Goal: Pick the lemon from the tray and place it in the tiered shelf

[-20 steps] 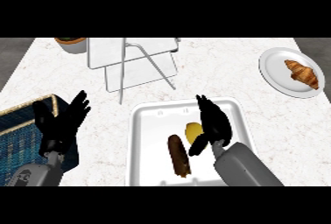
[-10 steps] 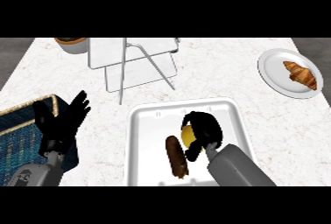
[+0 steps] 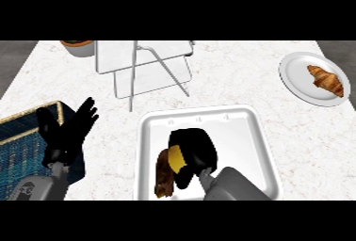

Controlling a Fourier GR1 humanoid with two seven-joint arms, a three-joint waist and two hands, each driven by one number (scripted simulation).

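The yellow lemon (image 3: 176, 159) lies in the white tray (image 3: 240, 123) at the lower middle, mostly hidden under my right hand (image 3: 196, 149), whose fingers curl round it. A brown oblong food item (image 3: 164, 176) lies in the tray just left of the lemon. The tiered shelf (image 3: 144, 69), a white wire frame with pale panels, stands at the back, left of centre. My left hand (image 3: 68, 129) rests open with its fingers up at the left, beside a basket.
A white plate (image 3: 297, 80) with a croissant (image 3: 327, 80) sits at the back right. A dark blue woven basket (image 3: 24, 141) is at the left edge. A small potted plant (image 3: 78, 47) stands at the back left, next to the shelf.
My right hand has come down over the lemon and its fingers have curled round it; one second ago they were straight above the tray. The left hand has not moved.
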